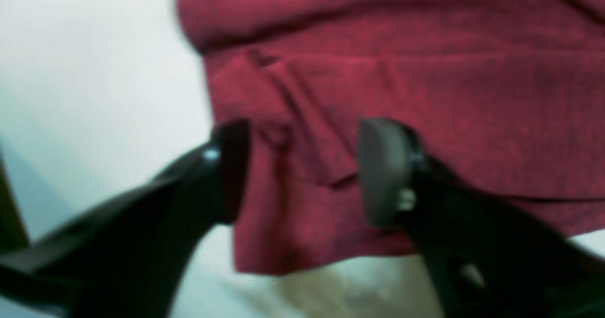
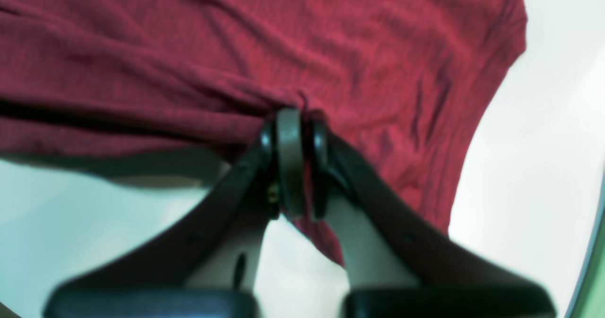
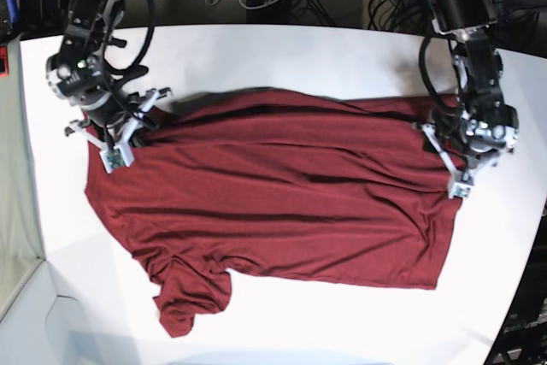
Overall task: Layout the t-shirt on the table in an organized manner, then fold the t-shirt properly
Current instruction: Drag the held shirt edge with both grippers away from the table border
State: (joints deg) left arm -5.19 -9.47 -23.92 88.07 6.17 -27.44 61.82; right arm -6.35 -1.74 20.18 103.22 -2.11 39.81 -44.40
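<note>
Spreading is the step in hand: the t-shirt (image 3: 282, 194) lies across the middle of the white worktop (image 3: 282, 57), mostly open, with one sleeve bunched at the near edge of the base view and long creases running over the body.

The right claw (image 2: 293, 164) is clenched on a pinch of cloth at the shirt's edge, and folds run out from that pinch. The left claw (image 1: 302, 171) is released: its two pads stand apart, with the hem between them but not gripped.

To do this step well, I think the left claw should take a small bite of the hem again, only one layer if possible. Then both arms should draw apart slowly and low over the worktop, so that the creases go out and no cloth is lifted. The bunched sleeve needs a separate pull outward before any fold starts.

No brand, label or writing can be read on the shirt; it is plain.
</note>
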